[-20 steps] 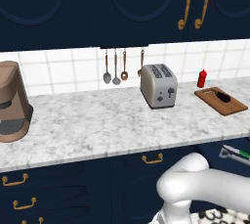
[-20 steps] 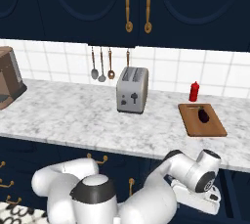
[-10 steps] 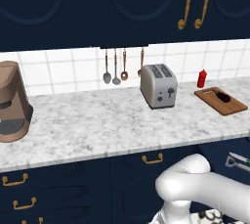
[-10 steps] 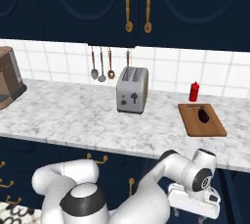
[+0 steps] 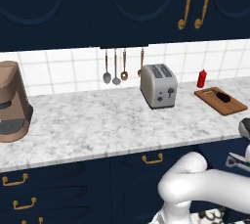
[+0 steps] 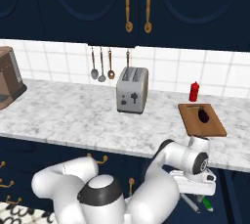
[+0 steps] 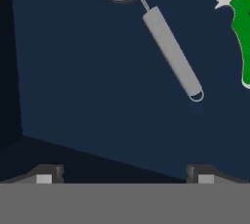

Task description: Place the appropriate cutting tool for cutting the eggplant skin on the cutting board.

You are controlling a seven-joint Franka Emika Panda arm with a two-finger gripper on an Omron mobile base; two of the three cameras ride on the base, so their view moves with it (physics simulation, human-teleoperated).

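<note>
Dark navy drawer floor: slender silvery-grey metal peeler (image 7: 171, 52) lying flat, light, stiff, slippery; grip mid-handle. Pincer (image 7: 124, 178) spread wide, empty.

A marbled counter (image 5: 97, 125) was seen above and behind the lowered hand. On it stood a coffee machine (image 5: 12, 103) farthest from the hand, a toaster (image 6: 132, 90) midway, and a red bottle (image 6: 194, 91) just behind the board (image 6: 190, 120), which lay nearest the hand. Directly ahead of the fingertips, a dark blue drawer floor (image 7: 88, 71) was seen, with the peeler (image 7: 171, 52) lying on it and a green-and-white tool (image 7: 240, 37) beside it.
</note>
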